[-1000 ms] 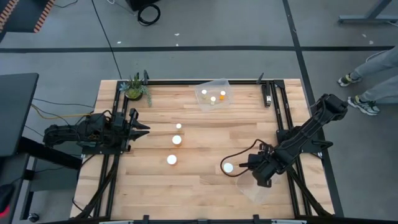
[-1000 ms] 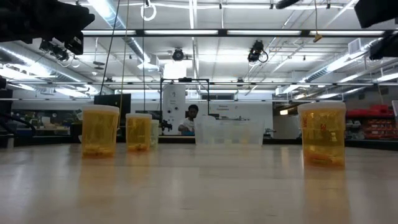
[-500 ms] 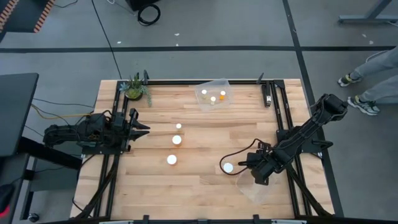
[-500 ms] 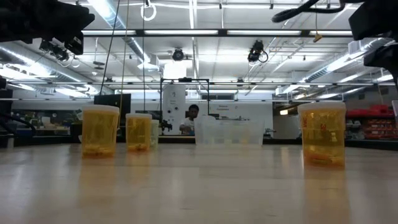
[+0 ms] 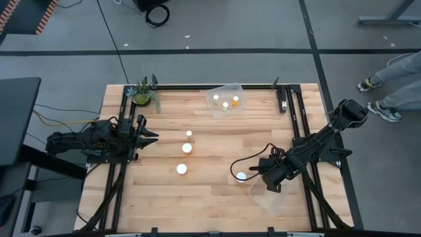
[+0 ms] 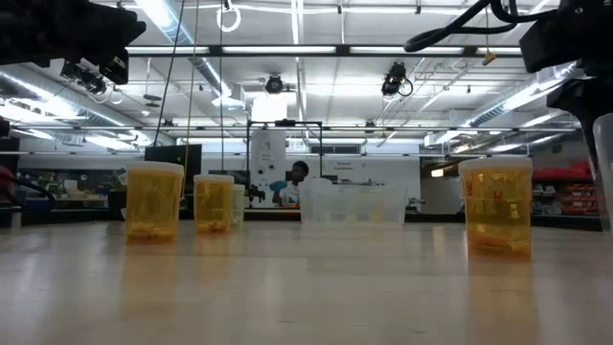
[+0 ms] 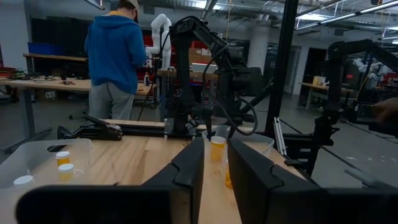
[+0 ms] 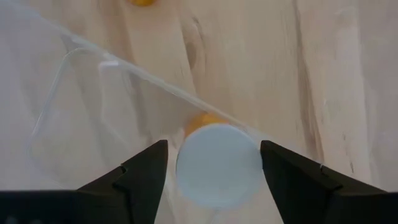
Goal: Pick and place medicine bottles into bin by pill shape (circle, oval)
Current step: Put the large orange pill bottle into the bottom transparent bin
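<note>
My right claw (image 5: 253, 176) is over the table's (image 5: 210, 197) right half, toward the near edge, fingers spread wide with a white-capped medicine bottle (image 5: 241, 176) between them; pads stand clear of the cap on both sides in the right wrist view, so no grip. That bottle (image 8: 217, 163) stands upright just beside the rim of a clear bin (image 5: 270, 199) sitting near the table's near right corner; the bin's edge (image 8: 124, 68) runs right past it. My left claw (image 5: 150, 136) hangs at the table's left edge, mid-depth, fingers (image 7: 186, 168) parallel with a narrow gap, nothing between them. Three more bottles stand upright in a loose line left of the table's centre: one (image 5: 189, 133) farthest back, one (image 5: 187, 148) in the middle, one (image 5: 181, 169) nearest the near edge. In the low view these show as orange cylinders (image 6: 154, 199) on the left, with my target bottle (image 6: 496, 205) alone on the right. A second clear bin (image 5: 227, 100) sits at the far edge near the middle, with bottles (image 5: 225, 105) inside. A small potted plant (image 5: 143, 93) sits at the far left corner. A person (image 7: 115, 59) in a blue hoodie stands beyond the table.
</note>
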You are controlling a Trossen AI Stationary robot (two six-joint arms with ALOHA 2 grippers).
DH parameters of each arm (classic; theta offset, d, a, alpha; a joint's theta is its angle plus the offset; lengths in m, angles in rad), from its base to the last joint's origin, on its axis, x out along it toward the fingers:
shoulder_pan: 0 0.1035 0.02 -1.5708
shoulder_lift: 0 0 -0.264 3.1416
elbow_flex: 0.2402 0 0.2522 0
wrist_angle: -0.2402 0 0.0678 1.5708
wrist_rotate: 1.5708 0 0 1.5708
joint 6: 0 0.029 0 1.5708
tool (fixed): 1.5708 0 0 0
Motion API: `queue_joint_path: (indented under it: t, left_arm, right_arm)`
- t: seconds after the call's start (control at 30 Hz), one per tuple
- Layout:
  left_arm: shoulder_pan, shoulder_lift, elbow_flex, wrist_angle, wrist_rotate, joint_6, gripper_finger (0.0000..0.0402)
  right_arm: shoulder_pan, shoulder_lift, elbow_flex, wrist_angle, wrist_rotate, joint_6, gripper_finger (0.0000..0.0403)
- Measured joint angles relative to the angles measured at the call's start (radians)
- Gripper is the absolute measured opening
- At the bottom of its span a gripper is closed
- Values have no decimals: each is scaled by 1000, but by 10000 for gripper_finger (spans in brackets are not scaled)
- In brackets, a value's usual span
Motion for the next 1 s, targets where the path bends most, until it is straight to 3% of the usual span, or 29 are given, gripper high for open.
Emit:
queue_joint_path:
  t: [0.53, 1.0]
  left_arm:
    - [0, 0, 0, 0, 0, 0, 81]
    - [0, 0, 0, 0, 0, 0, 86]
  right_arm:
    - [-6, 1, 177, -131, -22, -4, 259]
    - [-29, 1, 203, -120, -11, -40, 255]
